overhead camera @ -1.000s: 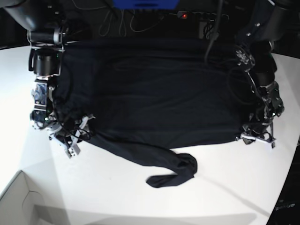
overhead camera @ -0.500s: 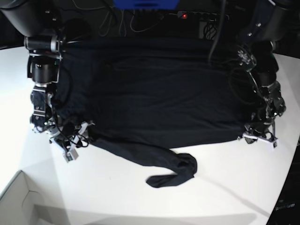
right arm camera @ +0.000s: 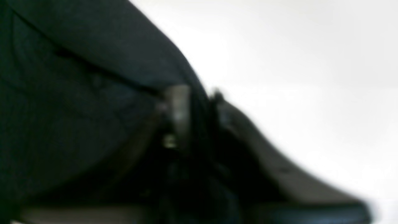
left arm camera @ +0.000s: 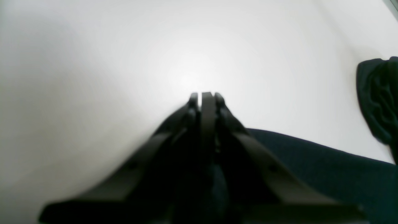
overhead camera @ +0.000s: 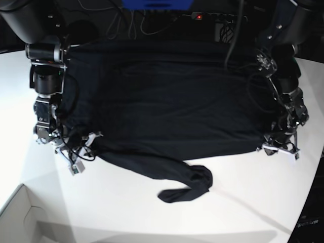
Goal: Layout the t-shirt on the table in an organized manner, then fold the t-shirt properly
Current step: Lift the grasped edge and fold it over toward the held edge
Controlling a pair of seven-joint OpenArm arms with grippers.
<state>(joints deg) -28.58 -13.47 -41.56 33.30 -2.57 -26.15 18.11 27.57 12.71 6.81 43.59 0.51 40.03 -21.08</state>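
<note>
Left wrist view: the left pincer (left arm camera: 203, 95) has its fingers pressed together in a narrow dark wedge over the white surface (left arm camera: 93, 62), and dark cloth of the t-shirt (left arm camera: 311, 155) runs into the grip from the right, so it is clamped on a corner of the shirt. A bunched dark fold sits at the far right edge.

Right wrist view: the picture is blurred. The right pincer (right arm camera: 196, 93) shows fingers drawn close with black t-shirt (right arm camera: 77, 93) fabric filling the left side and passing between them; it is still closing on the fabric. The bare surface (right arm camera: 311, 62) lies to the right.

Base view: the t-shirt (overhead camera: 167, 101) is spread wide across the surface (overhead camera: 126, 207), its far edge at the far rim. The right pincer (overhead camera: 76, 157) is closing on the near left corner; the left pincer (overhead camera: 279, 148) grips the near right corner. A twisted sleeve trails from the near edge, ending in a crumpled loop near the middle. A white box corner (overhead camera: 20, 217) sits at the near left.
</note>
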